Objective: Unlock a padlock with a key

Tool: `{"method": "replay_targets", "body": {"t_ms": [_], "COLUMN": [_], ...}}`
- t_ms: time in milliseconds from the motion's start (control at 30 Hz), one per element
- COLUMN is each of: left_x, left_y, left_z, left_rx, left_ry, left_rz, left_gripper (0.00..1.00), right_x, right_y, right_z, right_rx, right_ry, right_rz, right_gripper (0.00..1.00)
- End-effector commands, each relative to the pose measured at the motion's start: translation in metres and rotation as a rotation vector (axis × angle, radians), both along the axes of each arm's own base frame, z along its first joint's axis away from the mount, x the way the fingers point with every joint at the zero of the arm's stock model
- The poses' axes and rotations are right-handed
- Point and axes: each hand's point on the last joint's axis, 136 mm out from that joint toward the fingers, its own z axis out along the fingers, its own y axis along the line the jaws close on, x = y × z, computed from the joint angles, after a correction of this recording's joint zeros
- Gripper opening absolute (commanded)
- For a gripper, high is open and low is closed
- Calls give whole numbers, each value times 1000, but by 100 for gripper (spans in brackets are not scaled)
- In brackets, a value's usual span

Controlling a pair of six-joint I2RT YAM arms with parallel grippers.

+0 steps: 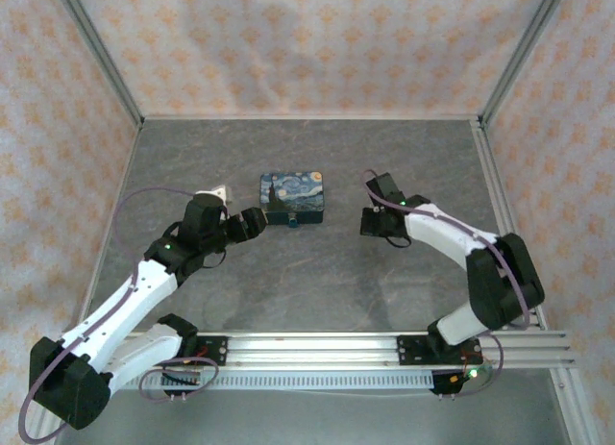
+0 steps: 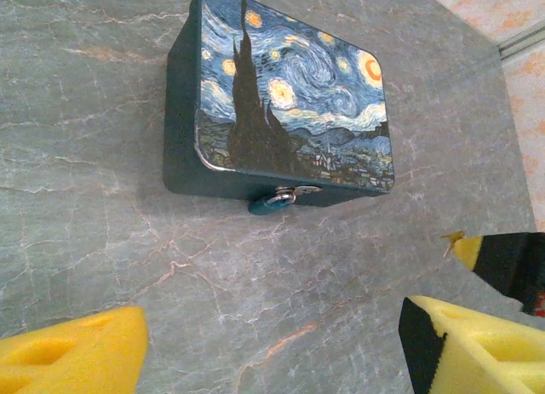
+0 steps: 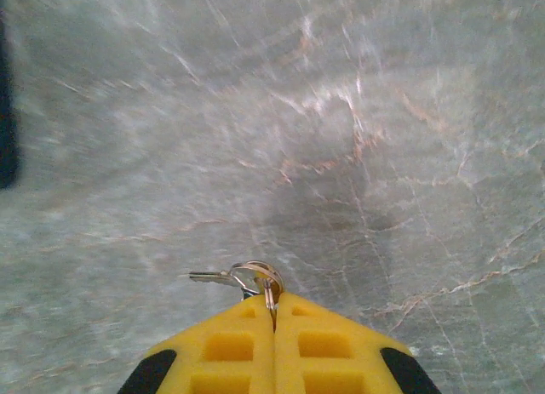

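Observation:
The padlock (image 2: 272, 201), small and teal-dark, hangs on the hasp at the front of the dark-blue box (image 2: 289, 96) with yellow swirls; from above it is a blue speck (image 1: 291, 221) at the box's near edge (image 1: 293, 197). My left gripper (image 2: 272, 336) is open, its yellow fingers (image 2: 68, 356) wide apart over bare table just short of the padlock, left of the box from above (image 1: 256, 222). My right gripper (image 3: 274, 305) is shut on the silver ring of the key (image 3: 213, 277), whose blade sticks out to the left above the table. It hovers right of the box (image 1: 370, 224).
The grey marbled tabletop (image 1: 307, 282) is fenced by an aluminium frame (image 1: 384, 347) and patterned walls. A yellow-and-black fingertip (image 2: 502, 262) of the other arm shows at the right edge of the left wrist view.

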Motion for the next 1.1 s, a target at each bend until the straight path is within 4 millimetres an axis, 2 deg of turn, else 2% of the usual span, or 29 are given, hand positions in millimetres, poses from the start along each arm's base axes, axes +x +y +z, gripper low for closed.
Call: {"method": "replay_targets", "body": {"t_ms": [0,133,300,500,600,733,900,1067], "left_x": [9,18,30,43,49,51,47,45], "left_y": [-8,-23,-60,-106,-121,-142,-169,-185], "left_z": [32,56,98,135,153,175,194,199], "left_rx": [-32,-85,-165,-246,-335,-414,-466,-490], "left_ry": [-71,-104,-171,-219,-251,-280,-305,-291], "left_rz": [-4,-43,-143,-249,-275,-323,-394,-414], "left_gripper": [80,81,80,80,80,80,74,70], "right_x": [5,4,-3,-20,-29,-39,-47,-51], "right_y": [8,21,40,58,65,72,77,70], "right_z": [37,86,152,205,227,248,261,266], "right_rx": [59,164,273,353,400,454,503,486], "right_ry": [-98,-185,-308,-420,-463,-495,-518,-558], "right_rz": [34,76,152,238,270,299,315,305], "right_gripper": [0,0,0,0,0,0,0,0]}}
